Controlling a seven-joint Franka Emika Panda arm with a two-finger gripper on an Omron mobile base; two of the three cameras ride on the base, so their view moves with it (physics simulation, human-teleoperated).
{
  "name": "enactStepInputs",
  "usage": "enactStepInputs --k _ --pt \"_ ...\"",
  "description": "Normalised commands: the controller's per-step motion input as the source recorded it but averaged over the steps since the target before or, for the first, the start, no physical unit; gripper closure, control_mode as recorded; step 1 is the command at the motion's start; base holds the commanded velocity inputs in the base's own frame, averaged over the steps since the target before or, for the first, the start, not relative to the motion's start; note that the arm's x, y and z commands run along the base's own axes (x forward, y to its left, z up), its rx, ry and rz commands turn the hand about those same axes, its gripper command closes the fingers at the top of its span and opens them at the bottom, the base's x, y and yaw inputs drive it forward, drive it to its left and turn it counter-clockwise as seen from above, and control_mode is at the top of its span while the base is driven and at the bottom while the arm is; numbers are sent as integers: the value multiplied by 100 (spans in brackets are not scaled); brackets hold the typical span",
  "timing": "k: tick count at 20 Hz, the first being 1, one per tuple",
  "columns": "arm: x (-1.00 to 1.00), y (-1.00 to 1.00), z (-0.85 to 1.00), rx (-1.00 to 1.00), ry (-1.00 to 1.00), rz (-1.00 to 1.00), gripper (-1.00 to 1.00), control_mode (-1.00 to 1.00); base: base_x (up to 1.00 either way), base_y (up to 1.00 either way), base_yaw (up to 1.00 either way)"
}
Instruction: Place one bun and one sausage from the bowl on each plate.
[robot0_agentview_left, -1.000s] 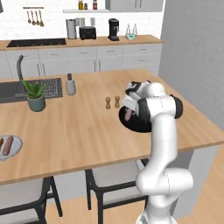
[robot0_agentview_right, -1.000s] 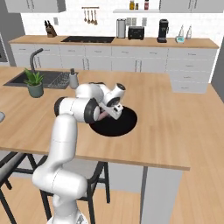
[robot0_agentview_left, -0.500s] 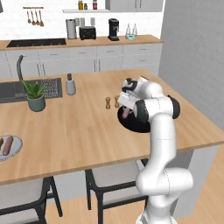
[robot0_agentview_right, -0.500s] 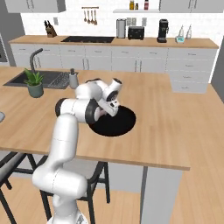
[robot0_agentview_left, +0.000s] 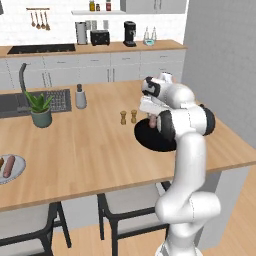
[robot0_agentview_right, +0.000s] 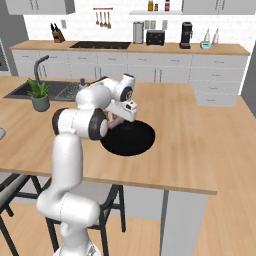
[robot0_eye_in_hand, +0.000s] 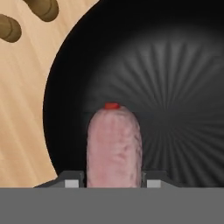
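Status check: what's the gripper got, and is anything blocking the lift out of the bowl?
Gripper shut on sausage, over the black bowl. Bowl otherwise bare in hand view. Small brown shakers stand beside the rim, apart; nothing obstructing above.

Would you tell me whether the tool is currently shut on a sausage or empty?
Shut on a sausage: in the hand view the tool has its fingertips against both sides of the pink sausage, above the black bowl.

White arm bent over at elbow, wrist angled down, tool (robot0_eye_in_hand: 113, 183) low with its two small dark fingertips closed on pinkish-brown smooth cylindrical sausage (robot0_eye_in_hand: 114, 146), gripped at near end between the jaws.
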Motion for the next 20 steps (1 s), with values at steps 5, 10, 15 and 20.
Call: enactStepInputs --k 5,10,15,20 --pt "-100 0 30 -19 -30 34 100 -100 0 0 0" --pt "-100 -3 32 -12 -30 23 100 -100 0 0 0" --pt "-100 1 49 -8 -5 7 100 -100 0 0 0" --pt "-100 3 44 -1 24 0 100 -100 0 0 0"
